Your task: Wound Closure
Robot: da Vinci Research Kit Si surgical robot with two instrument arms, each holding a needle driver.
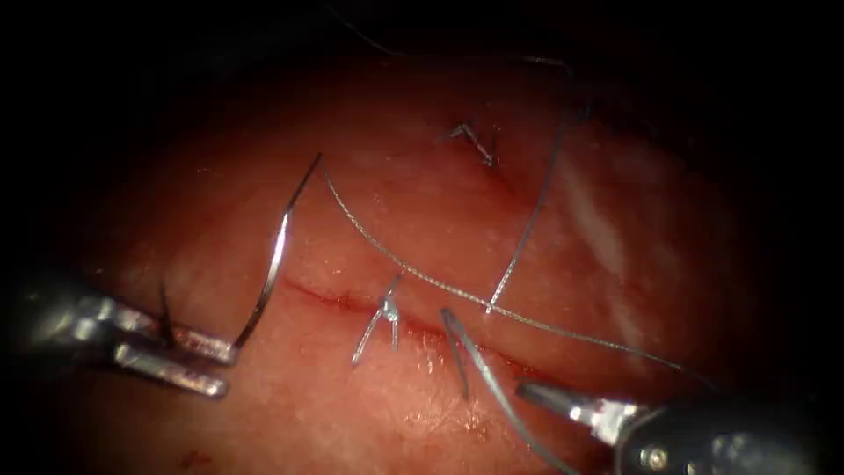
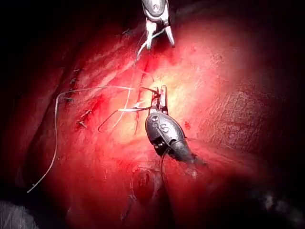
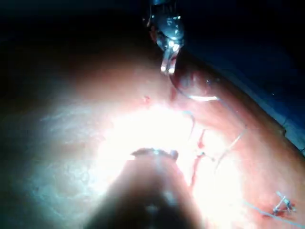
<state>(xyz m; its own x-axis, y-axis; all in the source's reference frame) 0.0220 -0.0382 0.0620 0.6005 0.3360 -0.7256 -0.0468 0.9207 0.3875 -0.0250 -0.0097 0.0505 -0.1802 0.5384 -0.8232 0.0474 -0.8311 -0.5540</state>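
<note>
Endoscope first: I see the tissue [image 1: 422, 220] fading into dark at every edge, with open room left of the cut [image 1: 352, 302] and far of it. My left tool [image 1: 207, 356] sits at the left, jaws parted, the upper one touching the needle [image 1: 277, 255] at its near end; I cannot tell if it truly grips. The needle arcs up, free of the tissue, thread [image 1: 422, 277] trailing right. A tied stitch [image 1: 385, 312] sits on the cut. My right tool [image 1: 541, 394] waits near right, tips apart, grasping nothing.

Left wrist: left tool [image 2: 159, 100] parted around the needle [image 2: 119, 117].

Right wrist: left tool [image 3: 167, 64] far off, thread [image 3: 202, 98] beside it.
</note>
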